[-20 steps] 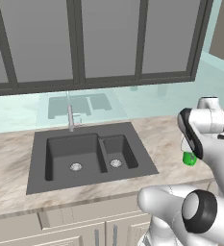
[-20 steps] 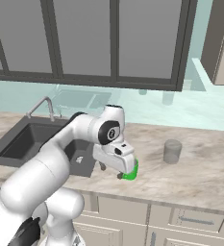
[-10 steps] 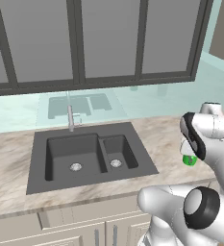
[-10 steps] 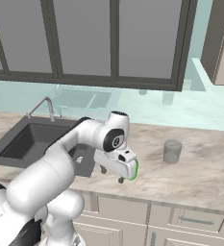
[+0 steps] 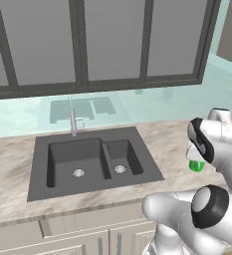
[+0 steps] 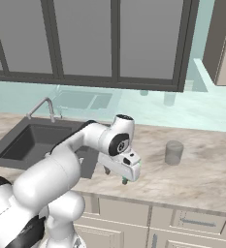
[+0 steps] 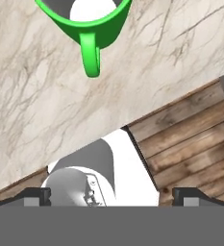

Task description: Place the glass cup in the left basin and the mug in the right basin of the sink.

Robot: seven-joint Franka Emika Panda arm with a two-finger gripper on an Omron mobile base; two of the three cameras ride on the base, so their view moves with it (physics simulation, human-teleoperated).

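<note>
Swinging right since the earlier frame, my gripper (image 6: pixel 128 177) now hangs above the green mug (image 7: pixel 88 25) on the table (image 6: pixel 201 174), jaws spread wide; glass cup (image 6: pixel 173 152) stands farther right.

marble counter (image 5: pixel 13 169), dark-framed cabinet doors, wooden floor (image 7: pixel 190 139).

The left base view looks forward and down from behind the arm, squarely over the sink (image 5: pixel 95 162) and counter (image 5: pixel 8 169). The right base view faces the same counter from further right, sharing the sink (image 6: pixel 34 140) at its left edge. The hand view looks nearly straight down, apparently close, at the counter edge (image 7: pixel 46 96) and floor (image 7: pixel 190 144).
</note>
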